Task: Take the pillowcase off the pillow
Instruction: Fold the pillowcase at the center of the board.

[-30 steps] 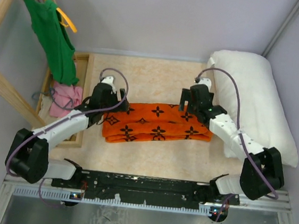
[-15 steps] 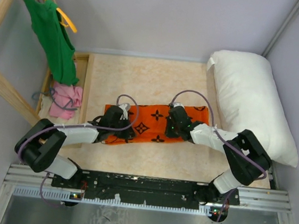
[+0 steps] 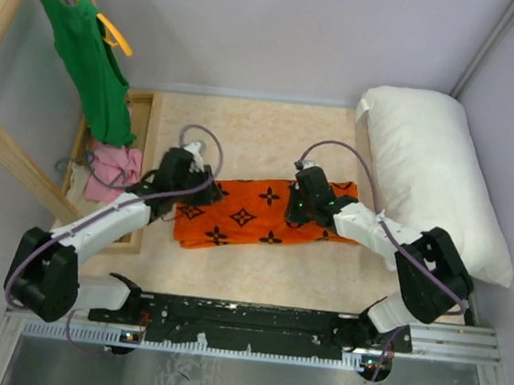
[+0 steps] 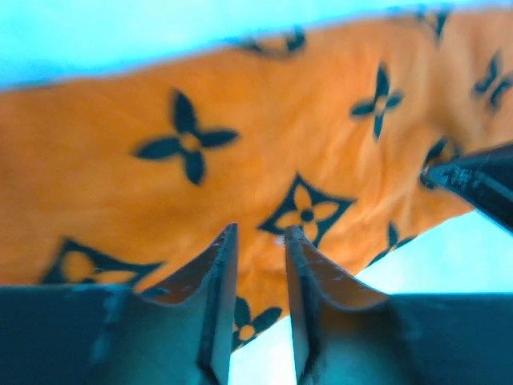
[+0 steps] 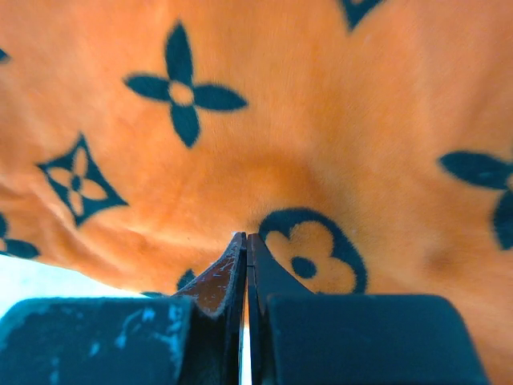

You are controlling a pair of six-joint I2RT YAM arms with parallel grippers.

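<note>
Two pincers stand over the pillowcase (image 3: pixel 250 212) in the top view: the left pincer (image 3: pixel 191 186) at its left end, the right pincer (image 3: pixel 300 204) toward its right end. The pillowcase lies folded flat on the table (image 3: pixel 254 132), spanning between both pincers. The pillow (image 3: pixel 434 174) lies bare on the outer side of the right pincer, apart from it.

Left wrist view: the left pincer (image 4: pixel 260 233) is narrowly open with an empty gap, and the pillowcase (image 4: pixel 240 128) lies ahead of the tips.

Right wrist view: the right pincer (image 5: pixel 246 237) is closed tight, tips against the pillowcase (image 5: pixel 321 128). Whether fabric is caught cannot be told.
</note>
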